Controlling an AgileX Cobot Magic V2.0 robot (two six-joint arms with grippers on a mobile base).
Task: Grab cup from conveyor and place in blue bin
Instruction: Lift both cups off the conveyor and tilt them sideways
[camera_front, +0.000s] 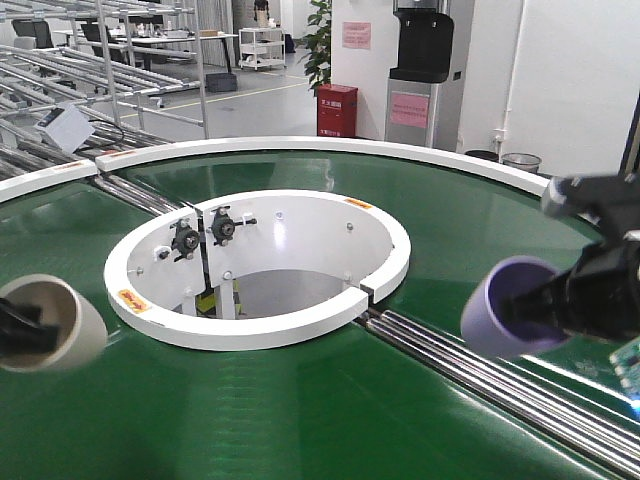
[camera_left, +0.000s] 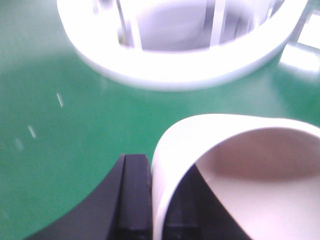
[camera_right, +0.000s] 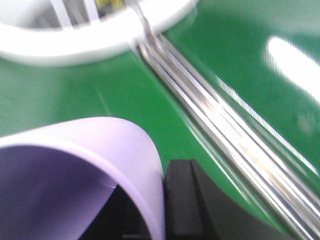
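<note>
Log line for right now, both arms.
left gripper: shut on cream cup | right gripper: shut on purple cup | both over conveyor

The cream plastic cup hangs over the left edge of the dark green ring-shaped conveyor. The lilac plastic cup hangs over its right edge, near the steel rollers. The white curved inner rim lies between the cups.

Factory floor, ring conveyor, metal racking, water dispenser
</note>
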